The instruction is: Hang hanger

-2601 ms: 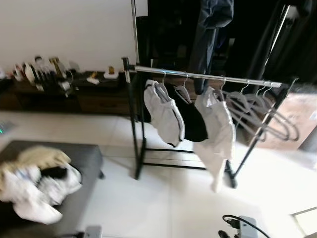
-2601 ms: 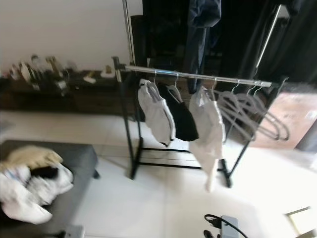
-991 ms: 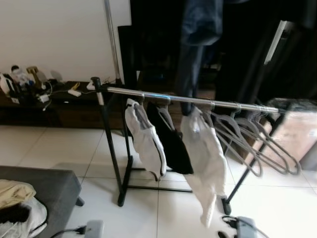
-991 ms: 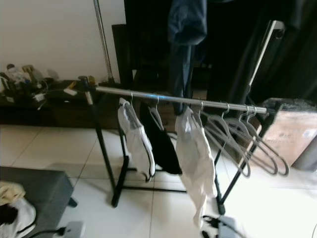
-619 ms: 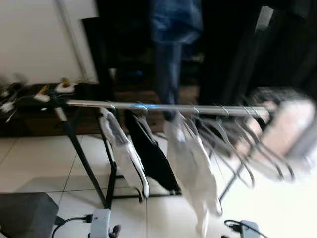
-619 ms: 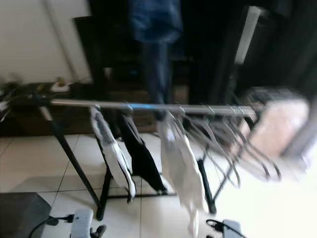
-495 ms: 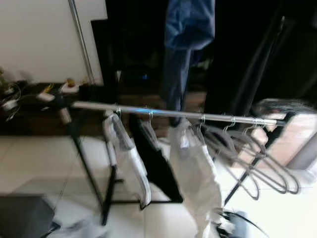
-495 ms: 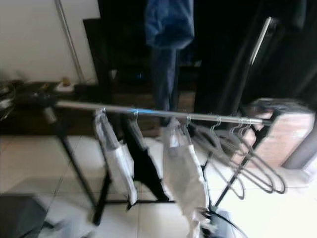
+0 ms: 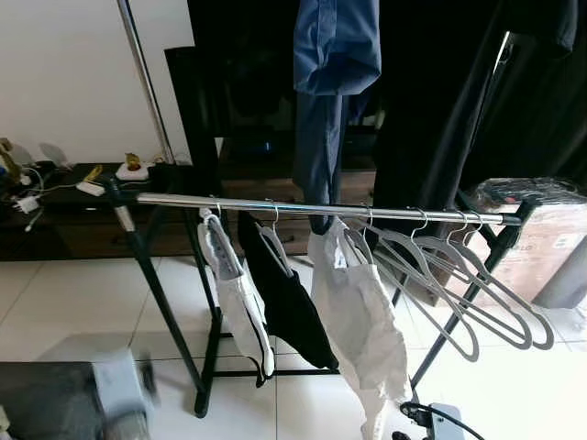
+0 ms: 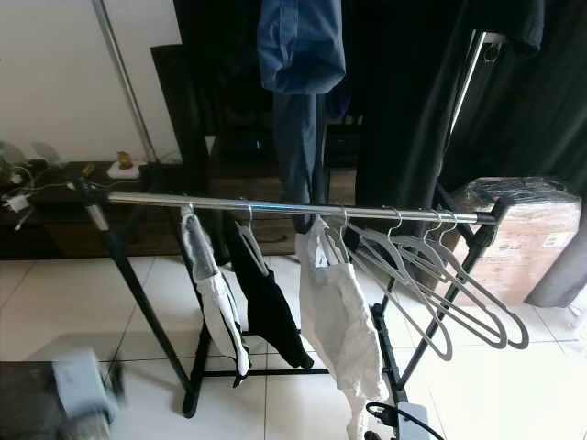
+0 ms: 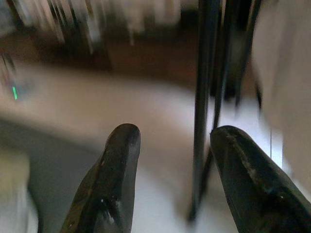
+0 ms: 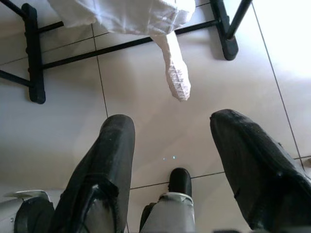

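1. The task's thing is a hanger, and I see none in either gripper. The grey plastic empty hangers (image 9: 459,284) hang bunched at the right end of the horizontal silver metal rail (image 9: 312,210) of the black-framed clothes rack (image 9: 174,330).
2. The left gripper (image 11: 170,160) points at a black rack upright and pale floor; its two black fingers stand well apart with nothing between them, though that view is blurred.
3. The right gripper (image 12: 167,160) points down at the floor, likewise wide open and empty, with the hem of the white hanging garment (image 9: 362,321) above it.
4. To do the step well, I judge the robot should first secure a hanger, then lift its hook clearly above the rail and lower it into a free stretch, such as the bare part left of the white-and-black garment (image 9: 234,293), avoiding tangles with the black garment (image 9: 289,302).
5. The floor is glossy white tile (image 9: 73,302). A dark low cabinet (image 9: 64,220) with small clutter stands against the white wall, dark clothes hang high behind the rack, and a wrapped cardboard box (image 9: 541,247) sits to the right.
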